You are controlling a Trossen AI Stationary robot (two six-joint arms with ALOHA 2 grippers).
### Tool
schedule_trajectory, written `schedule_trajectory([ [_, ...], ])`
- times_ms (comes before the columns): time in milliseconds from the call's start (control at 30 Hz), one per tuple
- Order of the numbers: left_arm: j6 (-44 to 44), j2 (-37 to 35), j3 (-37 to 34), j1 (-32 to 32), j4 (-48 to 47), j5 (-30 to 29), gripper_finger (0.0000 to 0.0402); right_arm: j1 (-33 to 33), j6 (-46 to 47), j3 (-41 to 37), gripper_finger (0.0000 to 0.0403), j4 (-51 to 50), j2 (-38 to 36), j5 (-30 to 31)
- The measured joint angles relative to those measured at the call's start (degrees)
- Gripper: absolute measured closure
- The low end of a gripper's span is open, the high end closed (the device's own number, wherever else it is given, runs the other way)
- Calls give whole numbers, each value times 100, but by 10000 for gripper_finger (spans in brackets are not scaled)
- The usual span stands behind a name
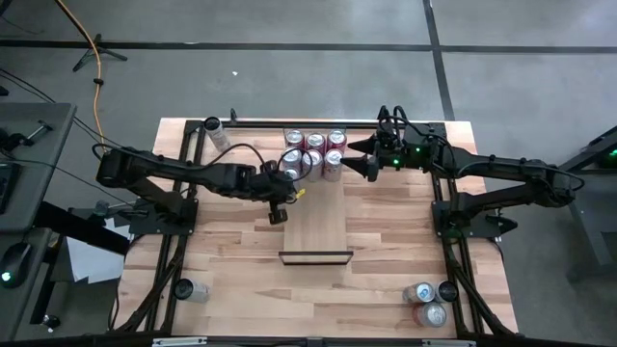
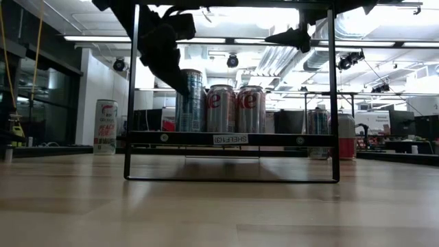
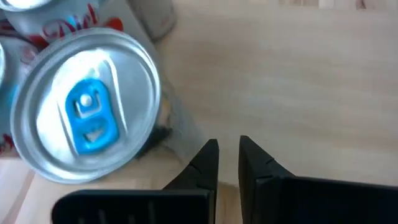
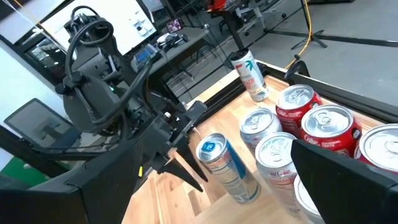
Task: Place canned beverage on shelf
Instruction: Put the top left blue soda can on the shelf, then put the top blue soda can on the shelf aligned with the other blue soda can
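Shelf at tabletop centre, dark strip toward near edge; can cluster at shelf far end; blue-tab can upright at cluster's left corner; left gripper closed, empty, just beside blue-tab can; right gripper wide open, empty, right of cluster

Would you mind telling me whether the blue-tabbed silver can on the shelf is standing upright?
Upright: the blue-tabbed silver can shows its round lid facing up in the left wrist view, and it stands vertically on the light wooden shelf.
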Motion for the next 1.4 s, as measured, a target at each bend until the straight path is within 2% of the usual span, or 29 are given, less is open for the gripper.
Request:
schedule_trajectory([
  [533, 309, 0, -156, 498, 313, 41, 401, 0, 60, 0, 6, 2, 0, 3],
  [700, 286, -190, 4, 489, -14, 539, 401, 0, 87, 0, 6, 77, 0, -1],
  [833, 255, -795, 304, 407, 11, 958, 402, -4, 106, 0, 6, 294, 0, 131],
  [1067, 157, -2234, 270, 477, 990, 840, 401, -1, 220, 0, 6, 632, 0, 284],
  [1200, -83, -2964, -290, 699, 1767, 810, 401, 0, 201, 0, 6, 842, 0, 96],
  [1400, -661, -3709, -1435, 1035, 3300, 1474, 401, 26, -433, 0, 6, 1020, 0, -195],
])
